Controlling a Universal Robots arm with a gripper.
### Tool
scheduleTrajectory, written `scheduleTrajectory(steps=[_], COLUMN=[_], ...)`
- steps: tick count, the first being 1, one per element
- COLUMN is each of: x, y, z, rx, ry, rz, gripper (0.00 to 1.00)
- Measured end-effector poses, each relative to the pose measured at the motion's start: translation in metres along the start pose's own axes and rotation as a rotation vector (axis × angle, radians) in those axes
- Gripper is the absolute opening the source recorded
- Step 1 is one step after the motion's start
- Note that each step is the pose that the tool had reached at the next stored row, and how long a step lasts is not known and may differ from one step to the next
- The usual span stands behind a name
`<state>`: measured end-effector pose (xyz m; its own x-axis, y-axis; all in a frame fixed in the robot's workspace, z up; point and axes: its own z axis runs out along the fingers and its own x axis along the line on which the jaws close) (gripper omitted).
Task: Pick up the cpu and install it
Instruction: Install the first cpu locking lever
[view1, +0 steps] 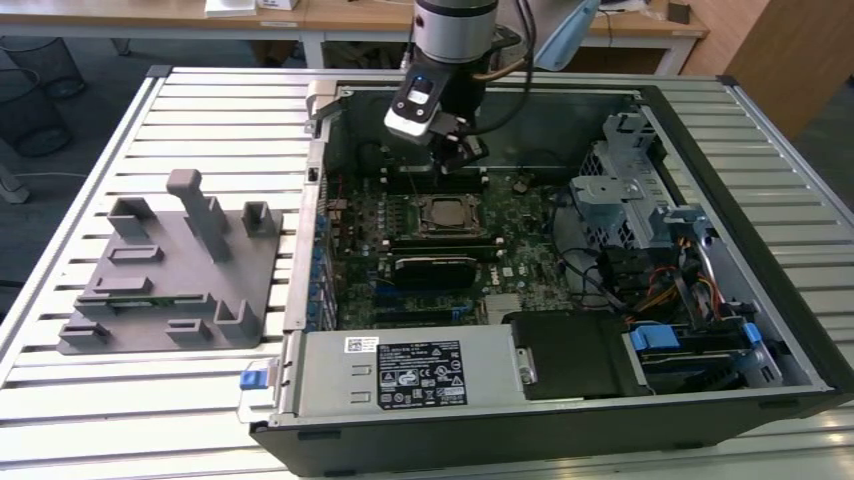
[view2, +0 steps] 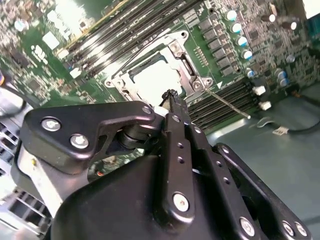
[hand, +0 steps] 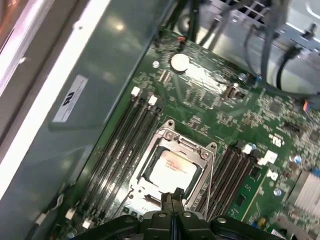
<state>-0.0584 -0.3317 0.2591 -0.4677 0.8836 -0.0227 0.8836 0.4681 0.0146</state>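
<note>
The cpu (view1: 445, 213) lies flat inside the metal-framed socket (view1: 416, 228) in the middle of the motherboard, its pale silvery top facing up. It shows in both wrist views, cpu (view2: 155, 80) and cpu (hand: 172, 170), with the socket frame (hand: 165, 131) around it. My gripper (view1: 461, 150) hangs inside the open computer case, above the board and just behind the socket in the exterior view. Its two black fingers are pressed together with nothing between them, gripper (hand: 173, 196), gripper (view2: 171, 95). The fingertips sit close to the socket's edge, apart from the cpu.
Black memory slots (hand: 120, 145) flank the socket on both sides. A drive cage (view1: 627, 190) and cables (view1: 667, 290) fill the case at the exterior view's right, and a power supply (view1: 400, 375) sits at the front. A grey parts fixture (view1: 174, 270) stands on the slatted table (view1: 107, 420).
</note>
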Motion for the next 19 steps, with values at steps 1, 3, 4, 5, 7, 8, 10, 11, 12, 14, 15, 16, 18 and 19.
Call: scheduleTrajectory(steps=[1,3,4,5,7,8,10,11,12,14,15,16,18,19], x=[0.0,0.0,0.0,0.0,0.0,0.0,0.0,0.0001,0.0001,0.0001,0.0001,0.0001,0.0001,0.0001], y=[0.0,0.0,0.0,0.0,0.0,0.0,0.0,0.0,0.0,0.0,0.0,0.0,0.0,-0.0001], z=[0.0002,0.0005,0.0007,0.0008,0.0012,0.0014,0.0017,0.0019,0.002,0.0024,0.0026,0.0027,0.0031,0.0032], rx=[-0.0004,-0.0012,-0.0016,-0.0021,-0.0029,-0.0033,-0.0041,-0.0045,-0.0049,-0.0058,-0.0062,-0.0066,-0.0074,-0.0078], ry=[0.0003,0.0008,0.0011,0.0014,0.0019,0.0022,0.0027,0.003,0.0032,0.0037,0.004,0.0043,0.0048,0.005], rz=[-0.018,-0.054,-0.072,-0.092,-0.127,-0.145,-0.182,-0.2,-0.218,-0.255,-0.273,-0.291,-0.327,-0.345], gripper=[0.11,0.11,0.11,0.11,0.11,0.11,0.11,0.11,0.11,0.11,0.11,0.11,0.11,0.11])
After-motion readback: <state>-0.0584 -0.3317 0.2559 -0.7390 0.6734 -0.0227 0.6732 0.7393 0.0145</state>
